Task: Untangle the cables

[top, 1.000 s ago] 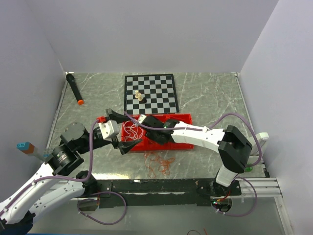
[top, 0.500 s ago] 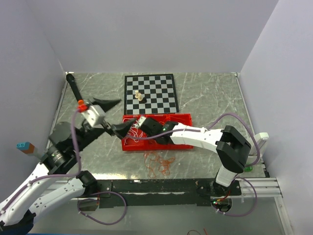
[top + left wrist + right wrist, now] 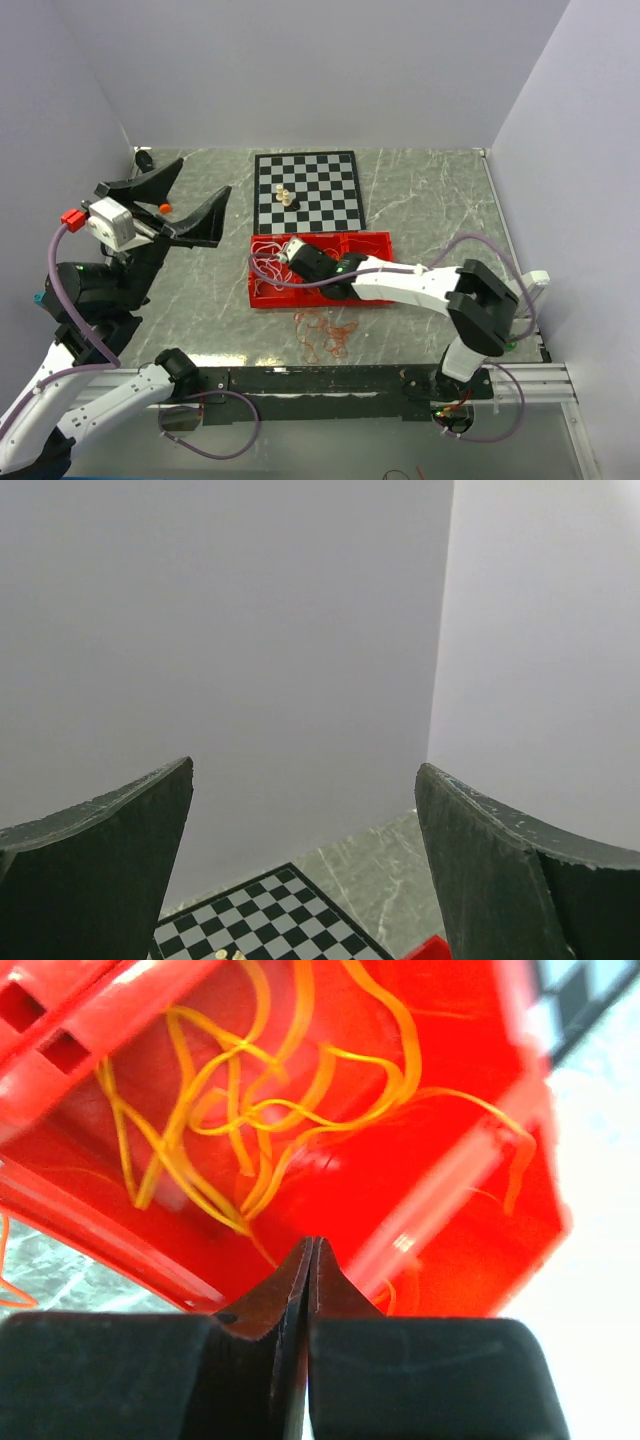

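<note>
We find the left gripper lifted away, wide open and empty; the right gripper has closed among the cables, hold unconfirmed.

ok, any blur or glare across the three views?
Right wrist: red tray and yellow cables soft, streaky glare on the tray's ridge, table blown out white. Left wrist: fingers dark, little detail; wall flat and even. Top: mostly sharp, right arm slightly blurred, glare on the table's front edge, no hard shadows.

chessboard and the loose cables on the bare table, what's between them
The red tray, cables piled in it, shown in the top external view.
</note>
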Robot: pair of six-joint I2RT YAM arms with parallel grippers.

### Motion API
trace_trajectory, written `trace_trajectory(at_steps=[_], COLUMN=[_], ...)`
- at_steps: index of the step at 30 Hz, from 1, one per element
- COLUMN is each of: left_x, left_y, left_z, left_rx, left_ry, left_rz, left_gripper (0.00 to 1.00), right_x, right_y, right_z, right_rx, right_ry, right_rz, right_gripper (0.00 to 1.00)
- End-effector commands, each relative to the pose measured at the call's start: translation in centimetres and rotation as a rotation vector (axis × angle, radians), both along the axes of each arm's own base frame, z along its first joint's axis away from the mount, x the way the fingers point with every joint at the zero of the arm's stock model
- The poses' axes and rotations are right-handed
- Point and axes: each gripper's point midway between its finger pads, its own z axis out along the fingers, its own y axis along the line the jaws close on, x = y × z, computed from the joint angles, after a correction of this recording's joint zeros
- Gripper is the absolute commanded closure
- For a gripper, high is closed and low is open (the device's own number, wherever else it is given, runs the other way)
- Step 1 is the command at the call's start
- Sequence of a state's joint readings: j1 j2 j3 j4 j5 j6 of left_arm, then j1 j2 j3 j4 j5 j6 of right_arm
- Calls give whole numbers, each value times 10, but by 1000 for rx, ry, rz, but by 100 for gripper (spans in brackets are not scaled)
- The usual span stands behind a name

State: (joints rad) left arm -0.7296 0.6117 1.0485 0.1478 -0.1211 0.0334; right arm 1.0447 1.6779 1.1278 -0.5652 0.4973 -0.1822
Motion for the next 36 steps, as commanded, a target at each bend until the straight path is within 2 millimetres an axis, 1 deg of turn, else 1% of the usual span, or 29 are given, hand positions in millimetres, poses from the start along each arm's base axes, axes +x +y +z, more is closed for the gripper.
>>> trace_trajectory(at_steps=[1, 3, 6, 8, 9, 11, 13, 15, 18, 19, 20, 22, 24, 26, 29, 30, 32, 35, 36], left_x=[0, 0, -2, -2, -3, -3, -4, -2, -2, -3, -3, -5, -5, -6, -6, -6, -6, -6, -7], left_y=[16, 14, 10, 9, 8, 4, 3, 1, -6, -8, -10, -15, -16, -23, -25, -25, -24, -24, -24], left_z=[21, 19, 17, 15, 15, 12, 11, 8, 0, -4, -6, -11, -15, -20, -22, -24, -24, -27, -27], left_rx=[-63, -51, -35, -28, -25, -10, -3, 5, 34, 50, 61, 84, 95, 124, 128, 132, 135, 144, 144], left_ry=[-31, -29, -35, -37, -37, -39, -38, -34, -21, -14, -13, -13, -6, -11, -15, -16, -18, -14, -14], left_rz=[57, 51, 34, 27, 21, 7, 1, -3, -25, -35, -42, -65, -70, -96, -102, -102, -98, -97, -97], left_gripper=[3, 3, 3, 3, 3, 3, 3, 3, 4, 3, 3, 3, 3, 3, 3, 3, 3, 3, 3], right_x=[20, 25, 33, 35, 36, 32, 20, 13, 7, 4, 3, -3, -6, -1, 22, 30, 44, 65, 70], right_y=[-5, -13, -32, -47, -56, -62, -51, -47, -46, -46, -45, -39, -32, -27, -27, -27, -16, -1, 2], right_z=[66, 86, 111, 120, 120, 118, 111, 101, 84, 81, 78, 75, 77, 80, 90, 89, 86, 92, 89], right_rx=[211, 300, 425, 489, 506, 577, 621, 604, 565, 572, 583, 635, 687, 706, 664, 641, 631, 655, 643], right_ry=[-197, -239, -296, -319, -324, -284, -205, -152, -85, -66, -48, -19, -7, -20, -86, -97, -96, -121, -130], right_rz=[-107, -158, -255, -311, -336, -364, -293, -259, -287, -302, -312, -321, -304, -296, -372, -402, -446, -530, -552], right_gripper=[100, 100, 100, 100, 100, 100, 100, 82, 51, 47, 44, 41, 39, 38, 37, 37, 37, 38, 38])
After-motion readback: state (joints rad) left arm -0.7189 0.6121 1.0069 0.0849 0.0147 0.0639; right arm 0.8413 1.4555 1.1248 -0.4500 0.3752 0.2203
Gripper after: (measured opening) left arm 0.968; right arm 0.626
